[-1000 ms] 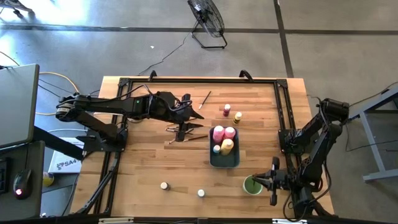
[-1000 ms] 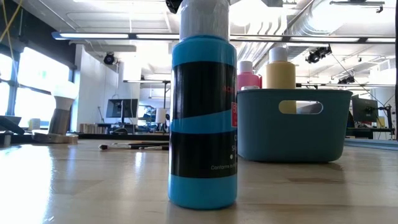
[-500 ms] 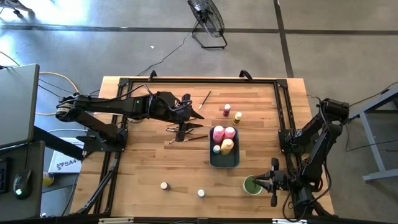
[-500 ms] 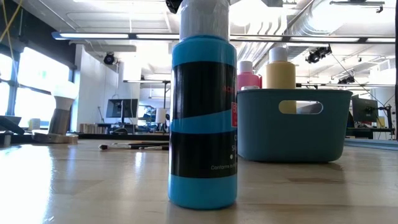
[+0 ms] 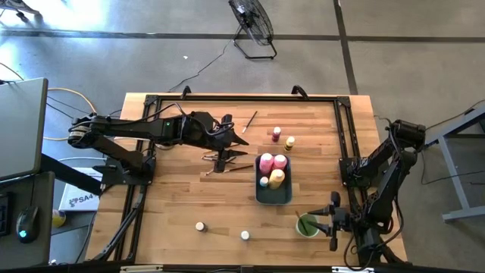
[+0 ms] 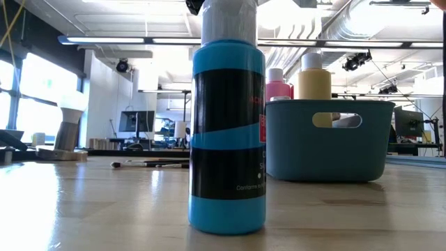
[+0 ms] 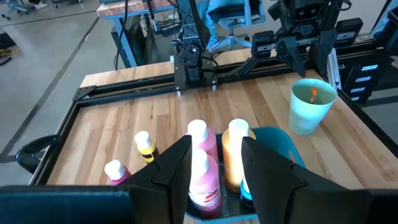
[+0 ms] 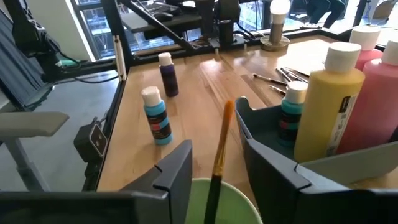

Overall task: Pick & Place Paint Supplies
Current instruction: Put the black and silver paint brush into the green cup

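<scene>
A grey concrete floor surrounds the wooden table, a box marked "SA4" lying beside it. In the tray stand two pink bottles and a yellow one — white-capped, their label print too small to read. A brown-handled brush leans in the green cup; the right tool sits just beside it, fingers apart and empty. The left tool hovers over loose brushes — fingers parted, holding nothing.

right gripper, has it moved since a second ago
Barely. The right gripper has stayed beside the green cup, fingers opened, leaving a paintbrush standing in it.
</scene>
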